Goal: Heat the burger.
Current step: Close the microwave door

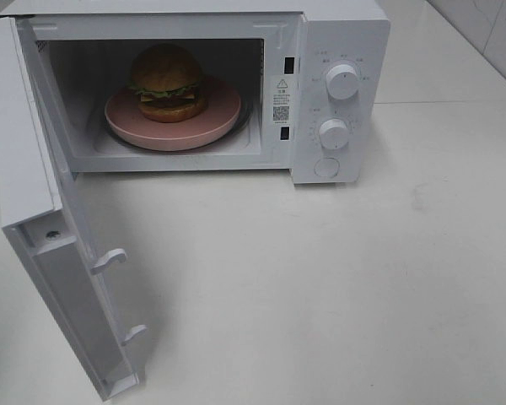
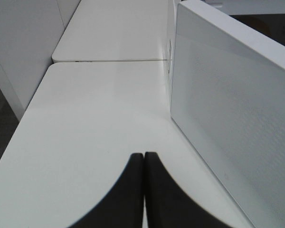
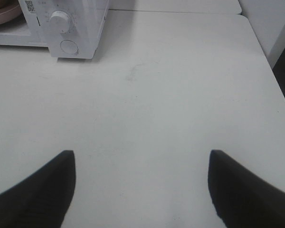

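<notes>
1. High view: the round burger with a glossy golden-brown bun [image 1: 167, 80] sits on a round pink plate [image 1: 225, 112] inside the white microwave oven [image 1: 341, 38], whose door [image 1: 25, 152] stands open.
2. Left wrist view: the left gripper [image 2: 143, 164] has its black fingers pressed together on nothing, over the white table [image 2: 95, 123].
3. Right wrist view: the right gripper [image 3: 141, 154] is spread wide and empty.

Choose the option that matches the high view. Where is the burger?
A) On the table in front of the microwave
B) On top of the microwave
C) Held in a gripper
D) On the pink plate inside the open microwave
D: the burger sits on the pink plate inside the microwave, whose door stands open.
</notes>
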